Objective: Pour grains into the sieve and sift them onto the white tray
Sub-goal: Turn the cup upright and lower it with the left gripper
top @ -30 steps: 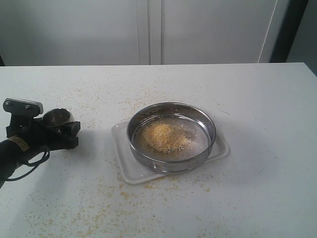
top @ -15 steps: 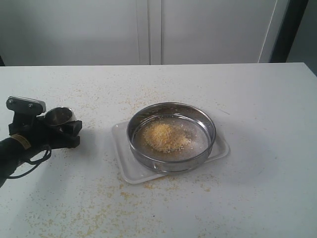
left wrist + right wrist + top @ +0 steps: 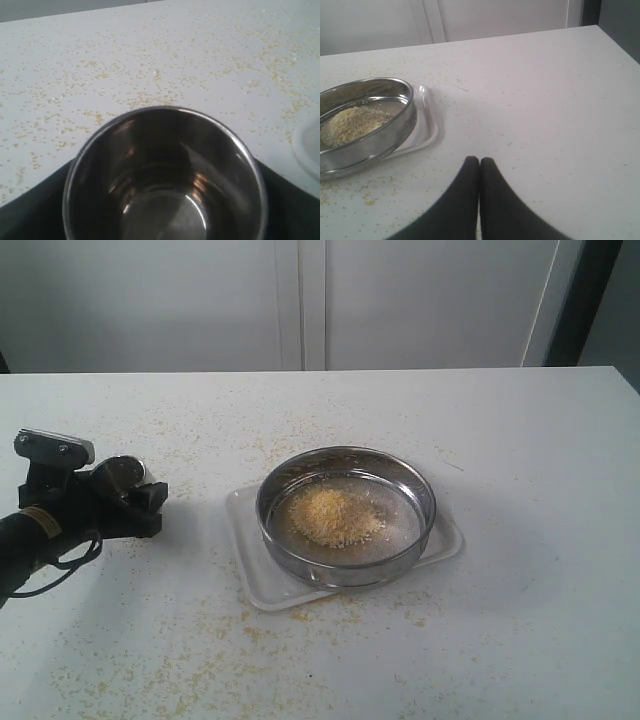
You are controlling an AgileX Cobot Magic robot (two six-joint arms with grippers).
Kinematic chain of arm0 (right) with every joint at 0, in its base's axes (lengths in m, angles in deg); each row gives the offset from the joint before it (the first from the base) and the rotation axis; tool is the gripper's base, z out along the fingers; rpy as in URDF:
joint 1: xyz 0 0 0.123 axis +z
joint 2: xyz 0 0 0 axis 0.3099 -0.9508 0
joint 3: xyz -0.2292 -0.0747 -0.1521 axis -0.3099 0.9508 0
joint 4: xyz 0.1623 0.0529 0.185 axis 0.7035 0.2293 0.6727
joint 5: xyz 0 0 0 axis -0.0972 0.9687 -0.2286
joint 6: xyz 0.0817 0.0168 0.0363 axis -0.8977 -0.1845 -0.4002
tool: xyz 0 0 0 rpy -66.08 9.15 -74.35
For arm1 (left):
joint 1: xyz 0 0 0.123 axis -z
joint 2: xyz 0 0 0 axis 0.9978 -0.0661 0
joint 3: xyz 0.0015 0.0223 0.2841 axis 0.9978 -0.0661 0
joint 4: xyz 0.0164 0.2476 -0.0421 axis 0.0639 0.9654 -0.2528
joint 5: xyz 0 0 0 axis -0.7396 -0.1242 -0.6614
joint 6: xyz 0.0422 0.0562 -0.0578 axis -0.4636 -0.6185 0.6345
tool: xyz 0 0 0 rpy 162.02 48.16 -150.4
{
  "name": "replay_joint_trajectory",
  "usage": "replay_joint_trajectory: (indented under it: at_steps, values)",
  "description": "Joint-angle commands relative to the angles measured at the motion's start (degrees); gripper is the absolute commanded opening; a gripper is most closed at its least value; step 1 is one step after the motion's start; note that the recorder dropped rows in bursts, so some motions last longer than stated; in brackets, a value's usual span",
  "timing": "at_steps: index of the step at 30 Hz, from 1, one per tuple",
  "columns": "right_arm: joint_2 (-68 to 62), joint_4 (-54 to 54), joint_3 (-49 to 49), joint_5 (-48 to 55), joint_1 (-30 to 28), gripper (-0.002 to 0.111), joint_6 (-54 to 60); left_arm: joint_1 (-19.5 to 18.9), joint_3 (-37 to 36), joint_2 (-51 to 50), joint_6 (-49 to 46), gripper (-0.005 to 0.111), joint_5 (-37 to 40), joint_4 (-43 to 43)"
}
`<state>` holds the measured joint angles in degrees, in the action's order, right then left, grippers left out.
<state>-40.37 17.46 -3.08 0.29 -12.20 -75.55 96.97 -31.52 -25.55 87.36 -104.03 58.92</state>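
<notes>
Sieve: round, shallow, stainless steel, mesh-bottomed; set upright upon the white tray, seemingly overhanging its long edges.
Grains: yellow and paler granules, heaped left of centre within the sieve.

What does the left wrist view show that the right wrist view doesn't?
Left wrist only: the inside of the small round stainless-steel cup, empty and held in the left gripper.
Right wrist only: the wide round steel mesh sieve holding a pile of yellow grains, and the right gripper, shut and empty.
Both: the white tabletop with stray grains, and the shallow white rectangular tray. The left wrist view catches only a pale curved sliver of the tray, likely its rim.
</notes>
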Motion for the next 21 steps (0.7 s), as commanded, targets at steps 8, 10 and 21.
replay_joint_trajectory:
  at_steps: [8, 10, 21]
  values:
    - [0.3, -0.3, 0.3, -0.2, -0.3, 0.0, -0.3, -0.1, -0.1, 1.6, 0.0, 0.082, 0.8, 7.1]
    - [0.3, -0.3, 0.3, -0.2, -0.3, 0.0, -0.3, -0.1, -0.1, 1.6, 0.0, 0.082, 1.3, 6.0]
    - [0.3, -0.3, 0.3, -0.2, -0.3, 0.0, -0.3, -0.1, -0.1, 6.8, -0.2, 0.034, 8.2, 0.4]
